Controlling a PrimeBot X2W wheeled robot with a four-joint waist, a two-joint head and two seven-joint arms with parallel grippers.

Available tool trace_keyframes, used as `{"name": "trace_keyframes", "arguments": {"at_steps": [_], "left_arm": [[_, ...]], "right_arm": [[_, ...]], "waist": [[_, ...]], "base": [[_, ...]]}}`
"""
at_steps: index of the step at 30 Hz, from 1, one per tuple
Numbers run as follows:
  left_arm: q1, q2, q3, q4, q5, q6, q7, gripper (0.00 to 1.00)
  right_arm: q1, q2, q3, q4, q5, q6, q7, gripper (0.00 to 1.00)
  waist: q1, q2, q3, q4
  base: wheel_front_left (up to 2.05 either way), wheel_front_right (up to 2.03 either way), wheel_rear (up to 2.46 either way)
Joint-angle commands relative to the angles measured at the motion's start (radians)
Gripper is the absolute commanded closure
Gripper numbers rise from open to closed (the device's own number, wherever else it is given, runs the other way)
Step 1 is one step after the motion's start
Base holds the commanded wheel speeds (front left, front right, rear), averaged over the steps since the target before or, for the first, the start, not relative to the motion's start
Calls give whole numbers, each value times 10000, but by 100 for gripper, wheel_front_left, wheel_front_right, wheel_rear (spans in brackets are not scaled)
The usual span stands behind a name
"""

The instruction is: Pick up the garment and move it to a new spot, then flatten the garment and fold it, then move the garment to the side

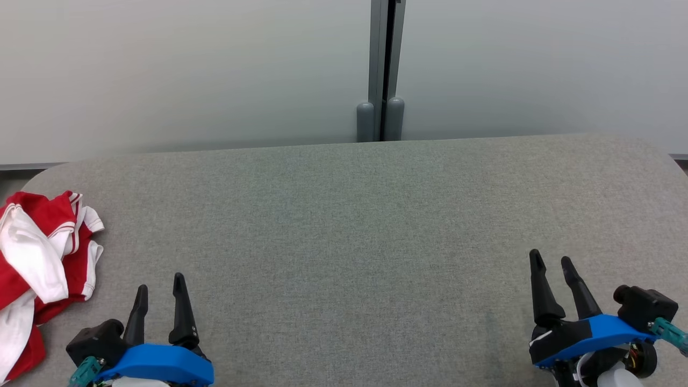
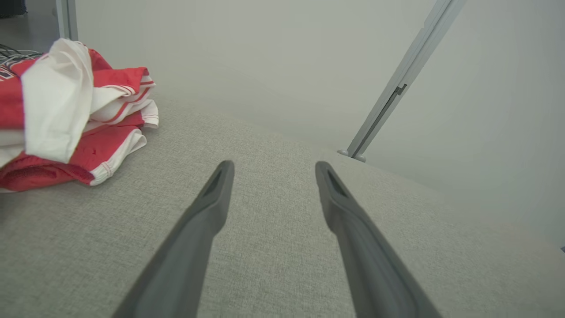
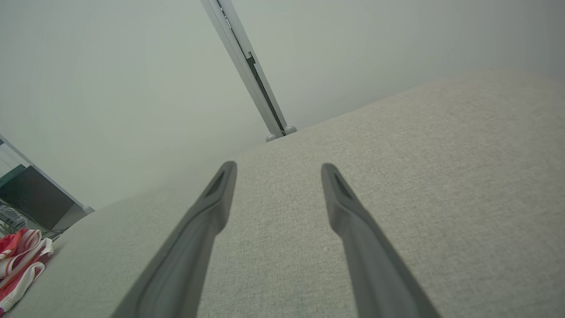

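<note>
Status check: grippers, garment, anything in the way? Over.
Left gripper open, empty. Right gripper open, empty. Red-and-white garment crumpled, untouched, left end of grey table. Nothing seen blocking it.

I am stationed in what reads as an office-type or laboratory test bay. Evidence noted: my work surface is a table [image 1: 344, 215] covered in grey felt-like fabric, with rounded corners. Behind it stand pale frosted partition panels [image 1: 188, 70] joined by a grey metal post [image 1: 382, 64]. Past the table's left end are a dark flat screen-like unit [image 3: 31, 194] and loose cables [image 2: 13, 52].
</note>
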Motion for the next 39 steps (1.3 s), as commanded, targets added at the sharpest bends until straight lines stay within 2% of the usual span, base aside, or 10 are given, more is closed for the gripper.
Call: {"name": "trace_keyframes", "arguments": {"at_steps": [1,10,28,34,39], "left_arm": [[-3,63,-33,-27,238,-31,-97,0],[47,139,-220,195,1120,-23,-306,0],[183,94,-78,268,2423,-51,-696,0],[265,82,-64,390,2909,-87,-800,0],[317,132,-7,453,3322,-131,-890,0]], "right_arm": [[17,-40,24,9,-272,18,-123,0],[30,-49,145,250,-1261,20,-322,0],[33,-72,61,-72,-3038,23,-715,0],[175,-415,520,141,-3698,16,-819,0],[238,-625,518,149,-4014,17,-917,0]], "waist": [[0,0,-7,0],[0,0,-68,-15],[0,0,-193,-131],[0,0,-195,-137],[0,0,-169,-170]], "base": [[0,0,0],[0,0,0],[0,0,0],[0,0,0],[0,0,0]]}}
